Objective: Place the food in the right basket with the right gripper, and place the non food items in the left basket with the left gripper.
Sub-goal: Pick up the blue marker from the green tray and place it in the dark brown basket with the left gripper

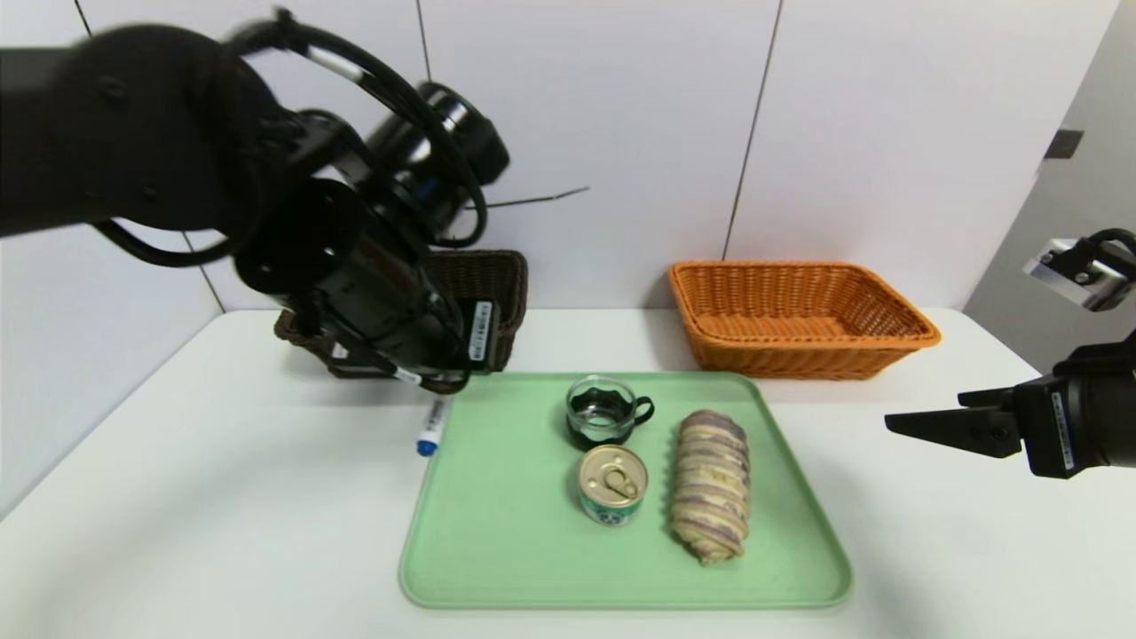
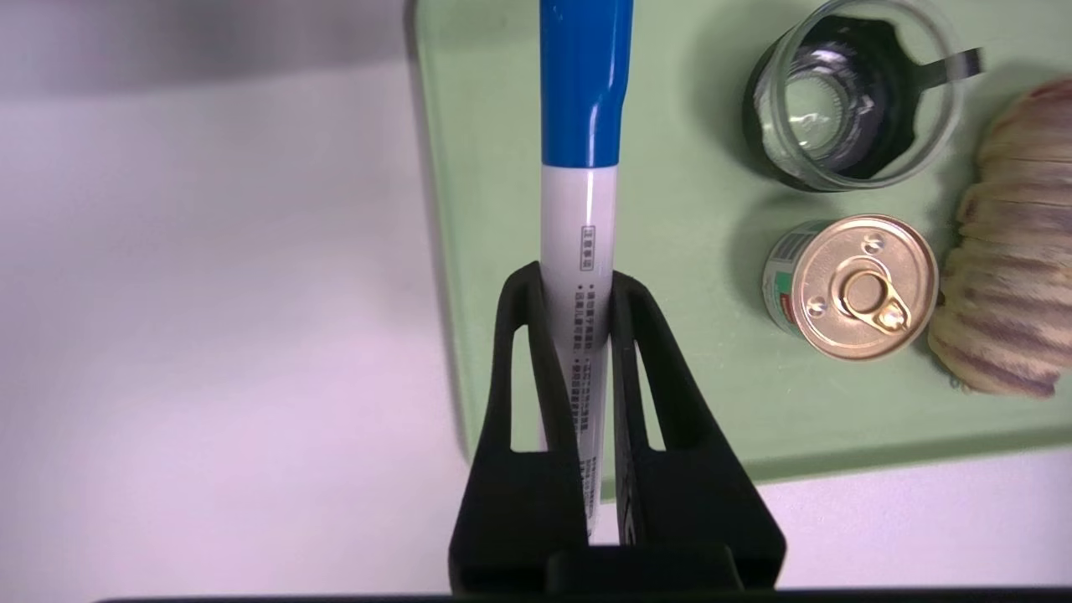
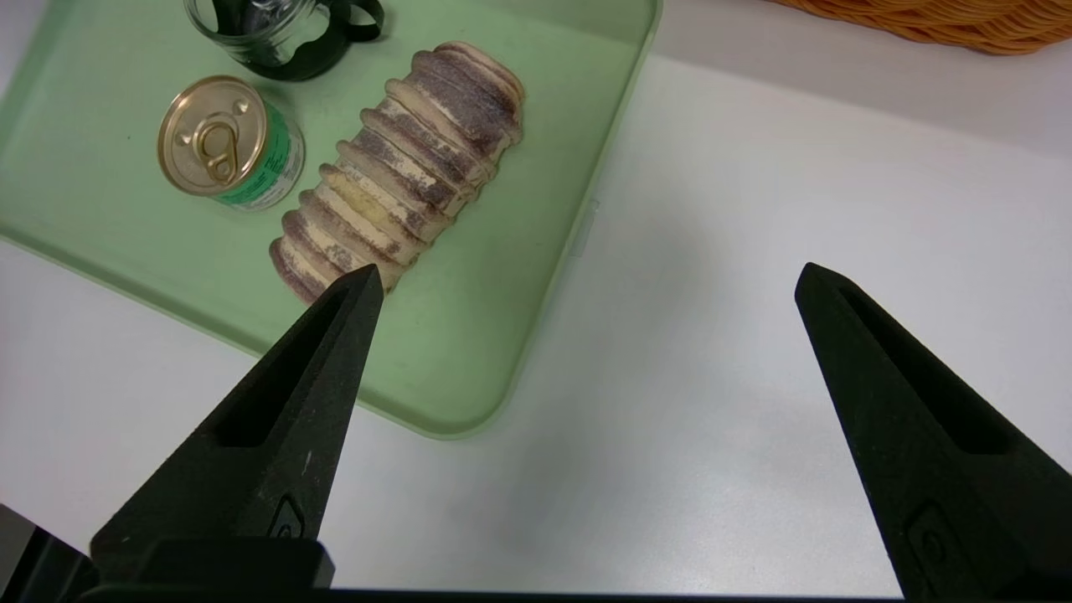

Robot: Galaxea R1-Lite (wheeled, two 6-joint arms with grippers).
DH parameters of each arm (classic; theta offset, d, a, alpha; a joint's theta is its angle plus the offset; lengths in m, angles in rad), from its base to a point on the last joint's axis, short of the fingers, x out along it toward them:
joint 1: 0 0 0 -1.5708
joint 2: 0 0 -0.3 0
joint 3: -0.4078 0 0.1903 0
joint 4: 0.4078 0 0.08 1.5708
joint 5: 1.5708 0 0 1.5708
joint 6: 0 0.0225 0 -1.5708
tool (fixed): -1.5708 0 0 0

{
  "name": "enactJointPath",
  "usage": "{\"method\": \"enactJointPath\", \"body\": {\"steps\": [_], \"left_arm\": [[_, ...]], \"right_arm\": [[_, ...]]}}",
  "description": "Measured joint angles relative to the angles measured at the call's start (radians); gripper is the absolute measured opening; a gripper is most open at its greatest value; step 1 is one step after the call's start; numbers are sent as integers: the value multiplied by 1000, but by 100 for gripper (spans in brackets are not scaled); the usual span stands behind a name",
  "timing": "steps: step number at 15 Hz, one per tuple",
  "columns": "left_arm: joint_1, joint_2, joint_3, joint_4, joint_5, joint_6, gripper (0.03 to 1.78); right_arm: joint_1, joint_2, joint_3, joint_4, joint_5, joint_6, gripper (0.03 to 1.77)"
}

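- I'm seeing a glossy plastic marker [image 2: 584, 167] and a shiny gold metal can [image 2: 854, 285].
- I'm noting clear glass on the cup [image 2: 850, 100].
- I'm viewing both rough woven wicker baskets, orange [image 1: 799, 315] and dark brown [image 1: 484, 284].
- I'm reading the green tray [image 1: 497, 532] as smooth matt plastic.

Marker [image 2: 584, 218] in air, blue cap down; can [image 1: 612, 484], bread roll [image 1: 710, 484], glass cup [image 1: 603, 410] on tray.

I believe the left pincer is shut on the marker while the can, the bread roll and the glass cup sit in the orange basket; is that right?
Not quite. The left pincer is shut on the marker, but the can, bread roll and glass cup sit on the green tray, not in the orange basket, as the head view shows.
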Motion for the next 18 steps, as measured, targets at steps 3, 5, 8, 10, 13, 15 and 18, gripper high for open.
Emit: {"method": "enactJointPath", "body": {"steps": [3, 5, 8, 10, 13, 15, 18], "left_arm": [[63, -99, -9, -13, -24, 211, 16], [113, -127, -10, -57, -80, 347, 16], [180, -120, -10, -169, -117, 580, 16], [208, -96, -10, -230, -120, 756, 16], [234, -44, -9, -272, -119, 954, 16], [259, 4, -9, -343, -116, 1034, 16], [296, 80, -8, -424, -113, 1085, 16]], "right_arm": [[0, 0, 0, 0, 0, -1, 170], [0, 0, 0, 0, 0, -2, 170], [2, 0, 1, 0, -1, -4, 170], [3, 0, 1, 0, -1, -4, 170], [4, -6, 6, 0, -1, -4, 170], [4, -9, 7, 0, -1, -5, 170], [4, -11, 5, 0, -2, -4, 170]]}}
